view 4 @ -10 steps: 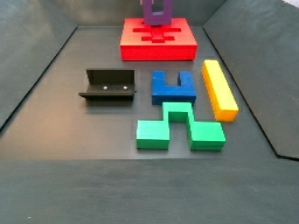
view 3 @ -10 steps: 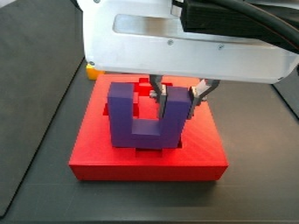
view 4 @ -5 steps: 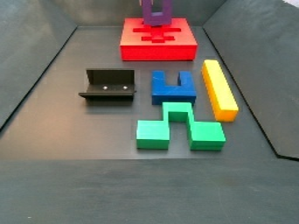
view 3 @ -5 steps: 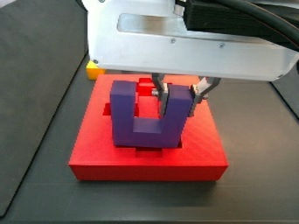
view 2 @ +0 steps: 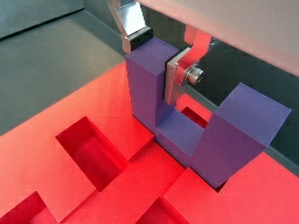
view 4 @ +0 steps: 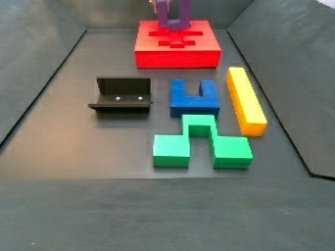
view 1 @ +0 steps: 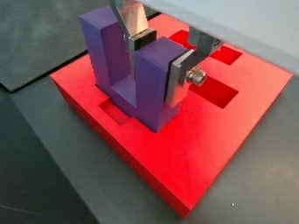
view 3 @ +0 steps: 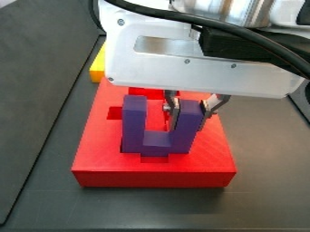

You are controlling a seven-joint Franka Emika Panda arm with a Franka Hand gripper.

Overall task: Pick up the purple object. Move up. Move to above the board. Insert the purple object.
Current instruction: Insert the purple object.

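Dark grey table [view 4: 78, 147] carries the fixture [view 4: 120, 96], a blue block [view 4: 194, 96], a yellow bar [view 4: 245, 98] and a green block [view 4: 199, 142], all off the board [view 3: 151, 149]. Over the board, the gripper [view 1: 162, 54] has its jaws closed on one arm of the purple object [view 1: 131, 74], which stands upright with its base down in a recess.

Matte purple object [view 1: 131, 74] – glossy board [view 1: 233, 131] – hand [view 1: 163, 54] on arm.

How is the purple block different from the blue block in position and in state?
The purple block stands upright on the red board, arms up; the blue block lies flat on the floor. The claw grips one purple arm; nothing touches the blue one. Both are U-shaped.
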